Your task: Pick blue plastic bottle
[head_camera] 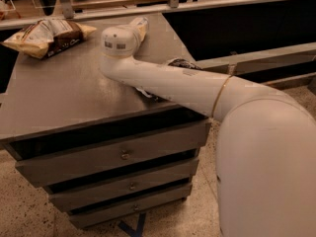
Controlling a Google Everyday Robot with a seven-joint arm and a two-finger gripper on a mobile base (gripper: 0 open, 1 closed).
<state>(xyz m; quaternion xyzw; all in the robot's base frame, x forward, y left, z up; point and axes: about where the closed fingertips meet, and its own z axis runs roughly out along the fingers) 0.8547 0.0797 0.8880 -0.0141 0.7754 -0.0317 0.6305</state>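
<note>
Yellow-and-brown chip bag [47,36] lies at the far left corner of the table [59,98]. A dark foil bag [180,63] shows only as scraps on either side of the arm [187,85], near the table's right edge. The arm lies across it. The arm's round end joint [118,41] covers much of the blue plastic bottle [139,26], which lies at the far edge just behind it. The hand is beyond that joint, by the bottle, screened from you. Closed; holding or not: cannot tell.
</note>
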